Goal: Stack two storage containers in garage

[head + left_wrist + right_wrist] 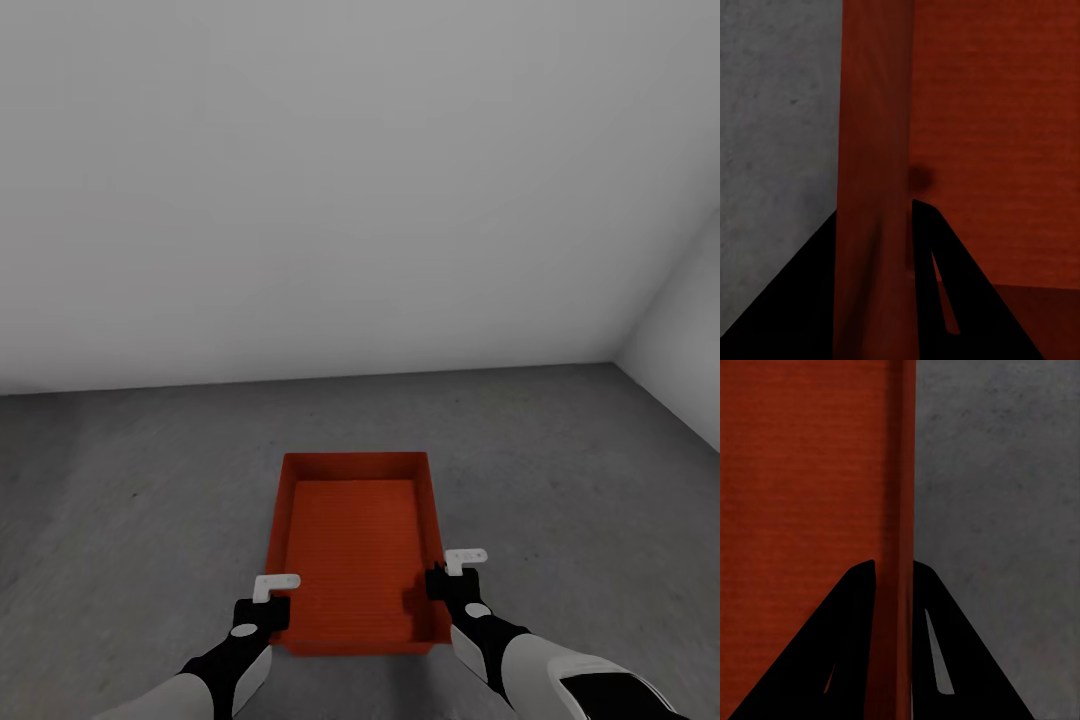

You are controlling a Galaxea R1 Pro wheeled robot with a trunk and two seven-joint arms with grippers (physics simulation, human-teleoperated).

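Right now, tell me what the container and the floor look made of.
Container: probably moulded plastic, matte red-orange, with faint fine ribbing across its base and smooth straight walls; no shine, so the material stays a guess. Floor: looks like bare concrete, dark grey, matte, slightly mottled with small specks.

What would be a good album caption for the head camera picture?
Both grippers, left and right, clasp the side walls of a red-orange storage container above the grey concrete floor.

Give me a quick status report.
Left pincer and right pincer shut on storage container side walls. Container over garage floor. Nothing in the way.
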